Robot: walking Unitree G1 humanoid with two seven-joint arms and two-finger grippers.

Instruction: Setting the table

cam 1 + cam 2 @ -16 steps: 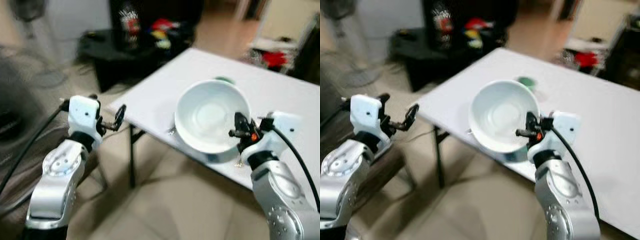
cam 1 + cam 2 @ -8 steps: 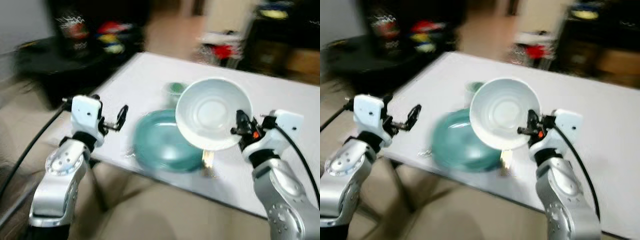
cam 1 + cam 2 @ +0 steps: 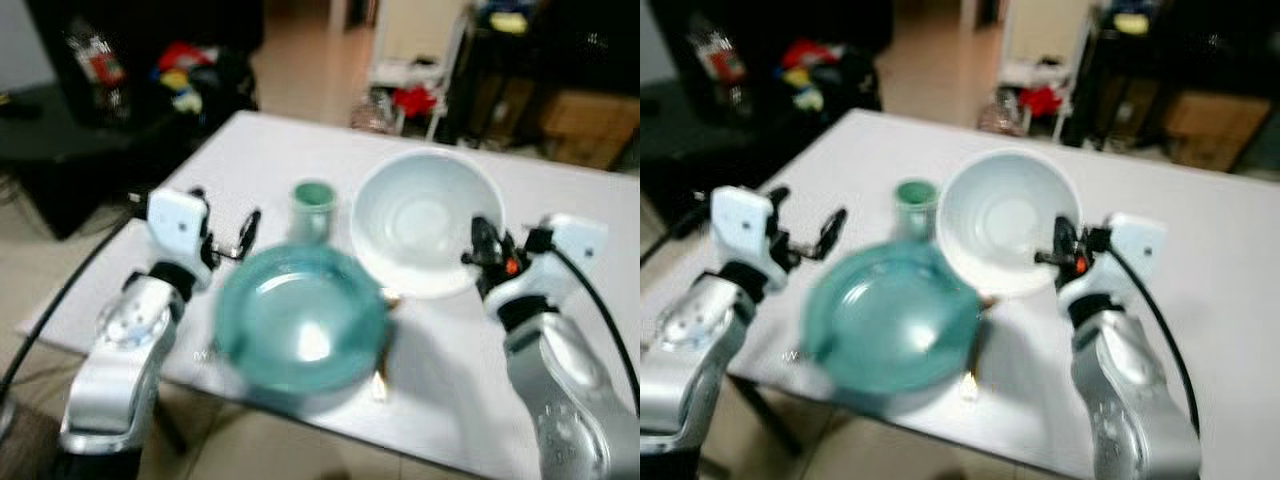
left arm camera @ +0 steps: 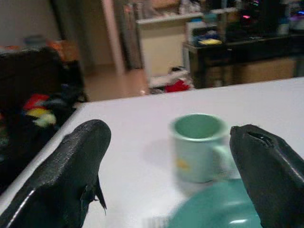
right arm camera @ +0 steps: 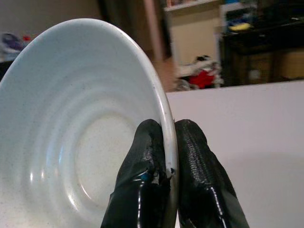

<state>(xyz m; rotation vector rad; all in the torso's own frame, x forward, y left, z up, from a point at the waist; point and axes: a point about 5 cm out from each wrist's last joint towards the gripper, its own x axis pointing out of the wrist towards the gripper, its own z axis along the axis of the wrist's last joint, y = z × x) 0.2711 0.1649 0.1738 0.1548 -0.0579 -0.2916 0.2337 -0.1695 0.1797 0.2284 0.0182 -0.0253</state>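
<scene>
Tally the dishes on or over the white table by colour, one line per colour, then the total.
White: 1, the bowl pinched at its rim by the right gripper.
Green: 2, the plate and the mug behind it.
Total: 3.

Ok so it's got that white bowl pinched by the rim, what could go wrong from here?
The right claw grips the white bowl only by its thin rim, tilted, so it might slip. Lowered carelessly, it could knock the teal plate or the green mug close by on the table.
</scene>
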